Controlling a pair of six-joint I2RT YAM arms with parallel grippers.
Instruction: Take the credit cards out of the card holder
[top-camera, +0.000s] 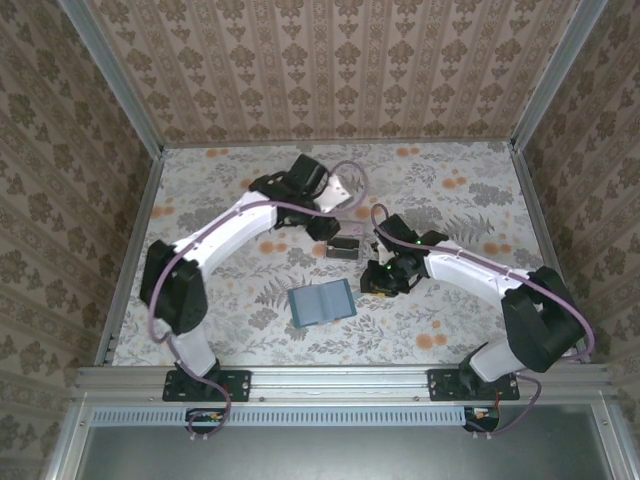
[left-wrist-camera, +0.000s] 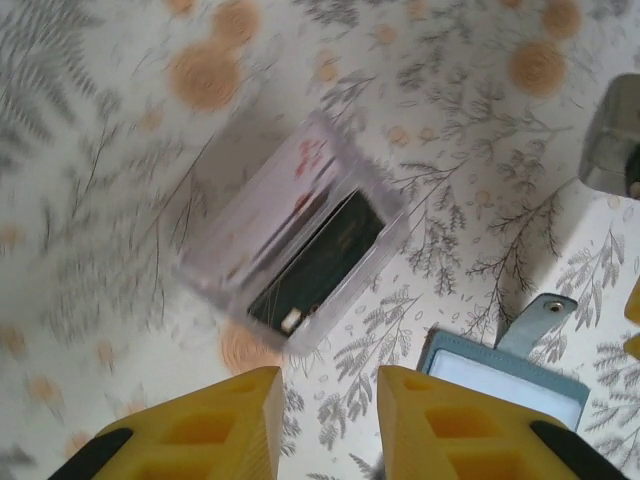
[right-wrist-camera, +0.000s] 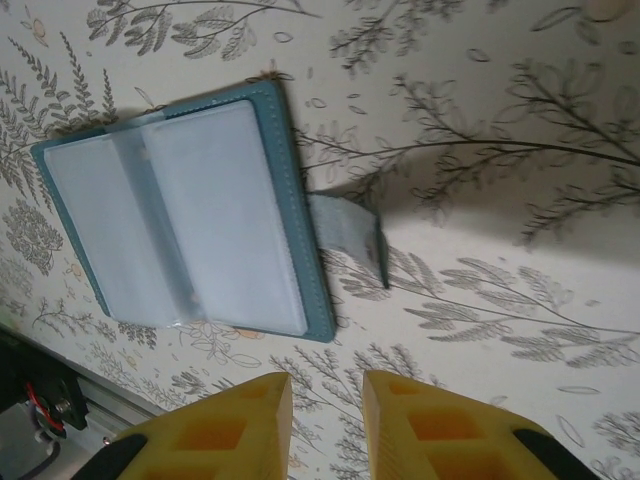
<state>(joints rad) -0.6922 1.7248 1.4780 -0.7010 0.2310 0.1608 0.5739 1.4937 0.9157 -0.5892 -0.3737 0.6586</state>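
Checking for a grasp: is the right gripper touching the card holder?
Apart. Right wrist view: a strip of table shows between the right gripper and the card holder.

The left gripper (left-wrist-camera: 328, 400) has its two yellow block-shaped fingers (left-wrist-camera: 215, 425) parted, with bare flower-printed tablecloth (left-wrist-camera: 120, 120) in the gap between them. Just ahead of the fingertips lies a clear rectangular plastic case (left-wrist-camera: 300, 235), turned diagonally and somewhat blurred. A thin dark card (left-wrist-camera: 322, 262) shows through it, and beside that a pale card with reddish marks (left-wrist-camera: 268, 222). Ahead of the right finger and close to it lies the teal-blue folding wallet (left-wrist-camera: 500, 385), its pale inside facing up and its strap with a metal snap (left-wrist-camera: 540, 318) pointing away from the tool.
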